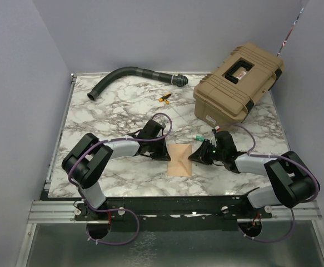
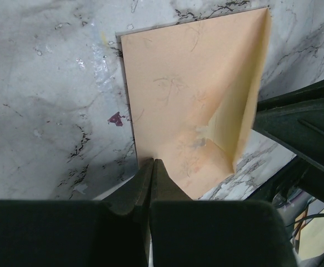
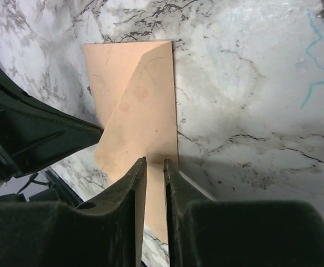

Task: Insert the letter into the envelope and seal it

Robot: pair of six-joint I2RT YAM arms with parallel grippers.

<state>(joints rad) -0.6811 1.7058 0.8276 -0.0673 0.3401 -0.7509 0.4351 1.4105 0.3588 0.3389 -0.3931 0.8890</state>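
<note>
The peach-tan envelope (image 1: pixel 180 159) lies on the marbled desk (image 1: pixel 123 111), its triangular flap tilted up and cream inside, with the left gripper (image 2: pixel 153 162) closed tight at one edge and the right gripper (image 3: pixel 155 162) slightly parted at the flap.

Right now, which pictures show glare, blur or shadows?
Top external view: evenly lit and sharp. Left wrist view: a glare streak on the table, and the close left fingers look soft. Right wrist view: a grey shadow falls beside the envelope.
</note>
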